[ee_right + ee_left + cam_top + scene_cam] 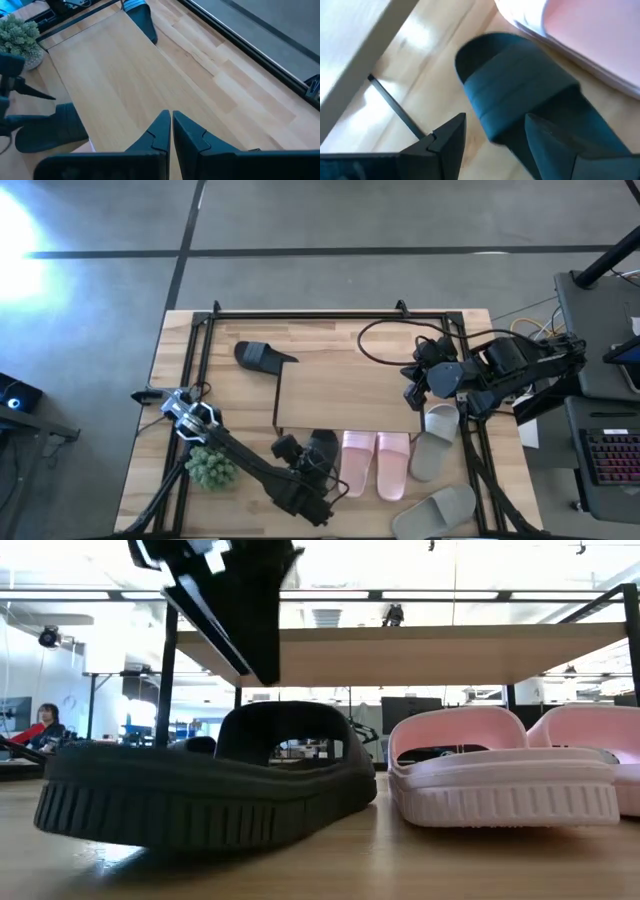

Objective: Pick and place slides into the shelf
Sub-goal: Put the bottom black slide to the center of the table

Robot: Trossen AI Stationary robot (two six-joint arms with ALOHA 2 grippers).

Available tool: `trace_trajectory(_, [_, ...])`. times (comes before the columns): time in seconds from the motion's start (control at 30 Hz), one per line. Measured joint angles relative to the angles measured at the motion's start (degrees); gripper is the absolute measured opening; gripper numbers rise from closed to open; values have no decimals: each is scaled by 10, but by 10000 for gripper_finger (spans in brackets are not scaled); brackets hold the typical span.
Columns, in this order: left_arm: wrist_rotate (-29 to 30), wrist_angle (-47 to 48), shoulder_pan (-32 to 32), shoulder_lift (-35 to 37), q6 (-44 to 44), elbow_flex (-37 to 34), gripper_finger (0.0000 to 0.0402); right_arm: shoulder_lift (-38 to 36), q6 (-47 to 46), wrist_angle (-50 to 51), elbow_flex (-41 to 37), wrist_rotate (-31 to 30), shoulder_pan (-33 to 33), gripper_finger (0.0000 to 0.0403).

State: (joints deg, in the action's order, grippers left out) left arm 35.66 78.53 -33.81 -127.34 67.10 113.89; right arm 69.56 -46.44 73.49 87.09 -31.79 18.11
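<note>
Black rubber marks the slide (322, 450) lying on the table (170, 380) at the near edge of the shelf (340, 395), with the left gripper (315, 470) spread open over it, fingers apart and holding nothing. Just beside it to the right sit the two pale pink slides (377, 463), partly under the shelf top, and another black slide (262, 356) lies behind the shelf. Farther right, grey-beige slides (432, 442) rest near the right gripper (412, 387), which hovers by the shelf's right end with its fingers pressed together, empty.
</note>
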Motion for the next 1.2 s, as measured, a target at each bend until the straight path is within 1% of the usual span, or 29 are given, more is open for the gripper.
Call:
trace_trajectory(0.1, [-29, -2, -5, 21, 4, 0, 189, 0, 2, 0, 0, -4, 0, 13])
trace_trajectory(0.17, [-45, -5, -10, 33, 27, 0, 189, 0, 5, 1, 0, -4, 0, 13])
trace_trajectory(0.27, [-59, -5, -18, 45, 112, -3, 184, 0, 6, 2, 0, -4, 0, 13])
trace_trajectory(0.33, [-67, -4, -23, 50, 180, -6, 168, 0, 6, 2, 0, -7, 0, 13])
trace_trajectory(0.4, [-68, -5, -32, 50, 226, -6, 141, 0, 6, 2, 0, -9, 0, 13])
trace_trajectory(0.6, [-72, -2, -46, 49, 326, -16, 22, 0, 21, 2, 0, -13, 0, 13])
trace_trajectory(0.63, [-75, 5, -45, 49, 349, -20, 11, 0, 21, 2, 0, -14, 0, 13])
trace_trajectory(0.73, [-97, 18, -41, 51, 394, -43, 10, 0, 21, 2, 0, -15, 0, 13])
trace_trajectory(0.87, [-102, 3, -41, 71, 456, -88, 3, 0, 29, 1, -2, -14, 0, 13])
trace_trajectory(1.03, [-80, -82, -42, 110, 511, -170, 1, 0, 30, 1, -6, -14, 0, 13])
trace_trajectory(1.1, [-68, -145, -39, 128, 511, -213, 1, 0, 30, 1, -10, -14, 0, 13])
trace_trajectory(1.2, [-67, -222, -33, 146, 508, -270, 0, 0, 30, 1, -18, -14, 0, 13])
